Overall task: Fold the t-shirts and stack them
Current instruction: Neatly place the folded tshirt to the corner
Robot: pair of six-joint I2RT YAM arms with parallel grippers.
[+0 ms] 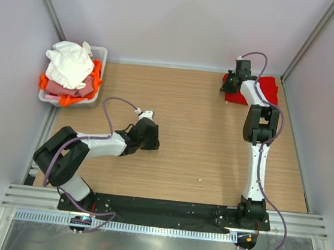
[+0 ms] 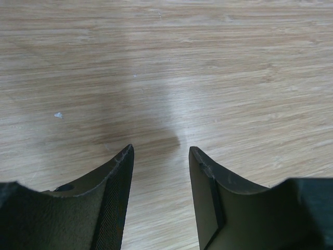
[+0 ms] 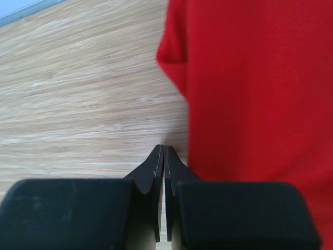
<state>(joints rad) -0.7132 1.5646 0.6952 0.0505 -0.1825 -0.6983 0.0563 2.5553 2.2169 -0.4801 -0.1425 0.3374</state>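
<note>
A bright red t-shirt lies folded at the back right of the wooden table. My right gripper sits at its left edge. In the right wrist view its tips are pressed together over bare wood, with the red cloth just to their right and nothing showing between them. A white t-shirt tops a pile of pink and orange t-shirts at the back left. My left gripper rests low near the table's middle left, open over bare wood and holding nothing.
A white slotted basket in the back left corner holds the shirt pile. Grey walls close in the table on the left, back and right. A metal rail with both arm bases runs along the near edge.
</note>
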